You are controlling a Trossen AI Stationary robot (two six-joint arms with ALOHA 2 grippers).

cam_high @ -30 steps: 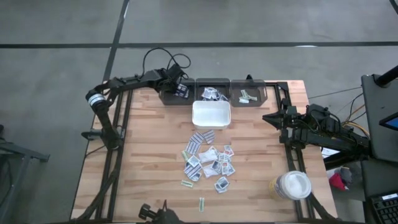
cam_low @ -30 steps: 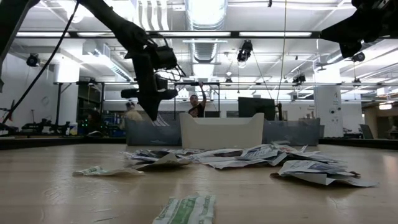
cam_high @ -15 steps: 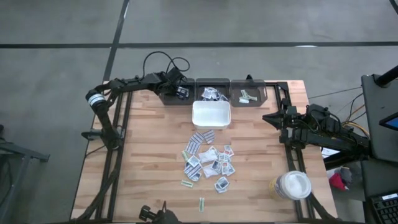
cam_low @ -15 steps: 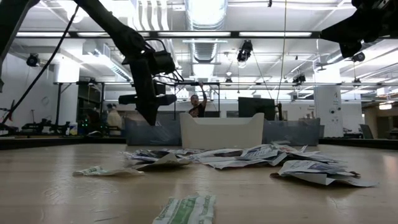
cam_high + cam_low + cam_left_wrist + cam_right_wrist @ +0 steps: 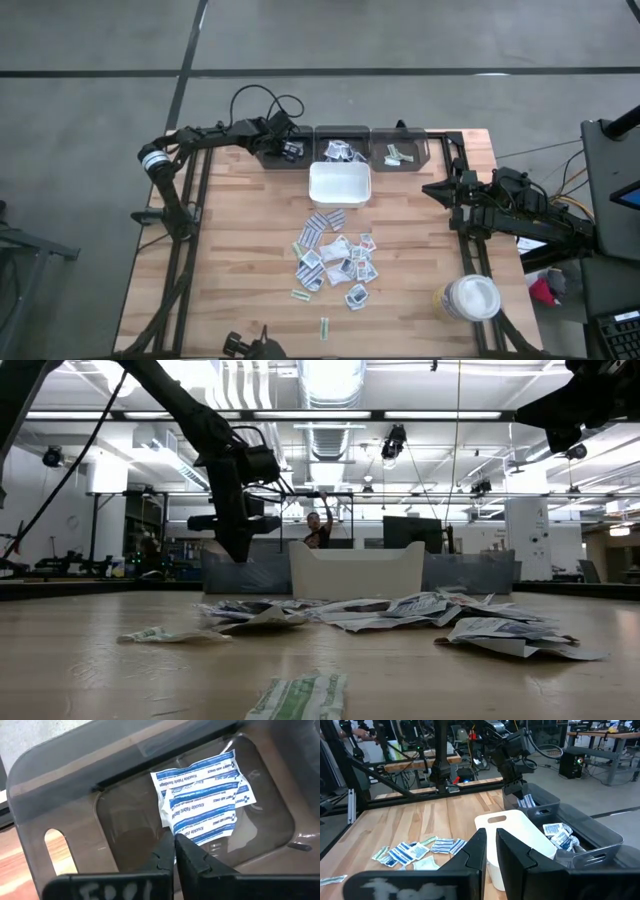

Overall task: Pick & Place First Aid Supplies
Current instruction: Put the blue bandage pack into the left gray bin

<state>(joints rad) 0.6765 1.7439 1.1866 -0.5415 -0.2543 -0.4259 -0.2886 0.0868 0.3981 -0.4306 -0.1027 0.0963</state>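
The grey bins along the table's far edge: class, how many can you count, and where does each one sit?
3, side by side behind the white tray: the left bin under the left gripper, the middle bin, and the right bin. None appear hidden.

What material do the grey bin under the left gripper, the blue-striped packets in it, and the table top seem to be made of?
Grey bin: likely smoky translucent plastic, glossy; the table shows through its wall.
Blue-striped packets: probably thin paper wrappers, matte, creased.
Table top: wood, light planks with visible grain and joints.

Blue-striped white packets (image 5: 202,795) in a seemingly smoky-grey bin (image 5: 60,785).
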